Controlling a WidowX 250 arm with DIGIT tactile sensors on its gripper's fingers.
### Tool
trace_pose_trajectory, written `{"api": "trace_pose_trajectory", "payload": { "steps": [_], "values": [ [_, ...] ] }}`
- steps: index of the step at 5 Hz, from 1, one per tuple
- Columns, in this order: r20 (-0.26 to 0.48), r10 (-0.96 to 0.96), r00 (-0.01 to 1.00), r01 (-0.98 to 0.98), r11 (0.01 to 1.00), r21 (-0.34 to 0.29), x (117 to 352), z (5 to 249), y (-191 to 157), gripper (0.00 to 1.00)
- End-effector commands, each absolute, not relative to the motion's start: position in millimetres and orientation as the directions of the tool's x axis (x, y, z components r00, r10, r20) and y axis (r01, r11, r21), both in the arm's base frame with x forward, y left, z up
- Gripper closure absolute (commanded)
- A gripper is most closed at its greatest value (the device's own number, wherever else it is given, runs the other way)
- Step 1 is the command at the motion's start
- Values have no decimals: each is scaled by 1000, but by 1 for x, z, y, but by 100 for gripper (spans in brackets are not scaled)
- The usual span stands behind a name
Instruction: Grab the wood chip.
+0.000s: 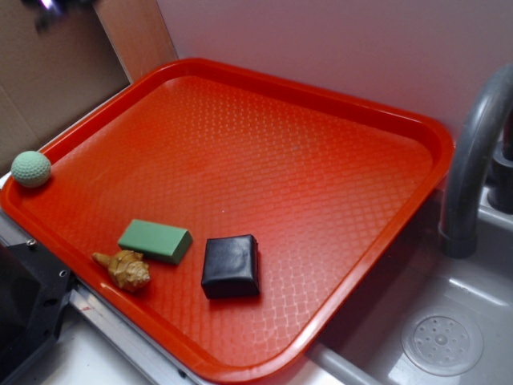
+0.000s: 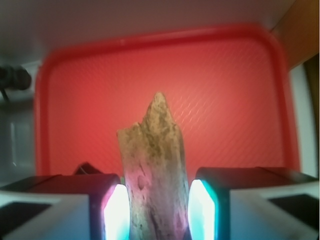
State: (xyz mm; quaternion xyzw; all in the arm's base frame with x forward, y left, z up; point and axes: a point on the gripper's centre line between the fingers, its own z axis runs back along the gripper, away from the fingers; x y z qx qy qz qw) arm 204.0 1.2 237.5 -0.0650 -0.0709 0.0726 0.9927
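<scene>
The wood chip sits upright between the two pads of the pincer, its jagged tip pointing to twelve o'clock in the wrist view, and the red tray lies well below it. The pincer is clamped narrow on the chip, both glowing pads pressed against its sides. In the exterior view the chip does not show at all; the arm is out of frame except perhaps a dark blur at the top left corner.

Now the danger: that chip is rough and uneven, so the pads probably bite on only a few high spots. A jolt or a quick swing could twist it loose, and it looks high enough to bounce off the tray. It tapers toward the tip too, so if it slides downward the hold may well loosen.

Down on the tray at seven o'clock sit the green block, the shell and the black block; the green ball rests at nine o'clock on the rim. A dropped chip could land among them.
</scene>
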Motion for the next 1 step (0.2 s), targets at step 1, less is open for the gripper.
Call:
{"api": "trace_pose_trajectory", "payload": {
  "steps": [1],
  "values": [
    [147, 168, 975, -153, 982, -108, 209, 241, 14, 100]
  ]
}}
